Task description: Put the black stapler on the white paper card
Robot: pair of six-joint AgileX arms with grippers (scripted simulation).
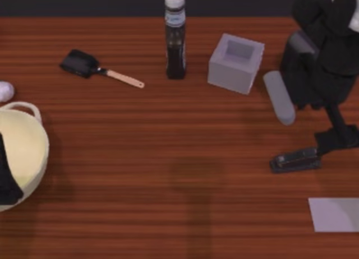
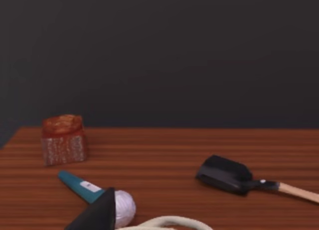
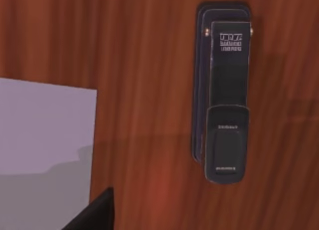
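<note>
The black stapler lies flat on the wooden table at the right, and in the right wrist view the stapler shows its top strip. The white paper card lies flat near the front right corner, apart from the stapler; the card is also in the right wrist view. My right gripper hovers just right of the stapler's end. It is open, with one finger showing and nothing held. My left gripper is parked open over the basket at the left edge.
At the back stand a dark bottle and a pale grey hollow cube. A black scoop lies back left. A cream basket sits at the left.
</note>
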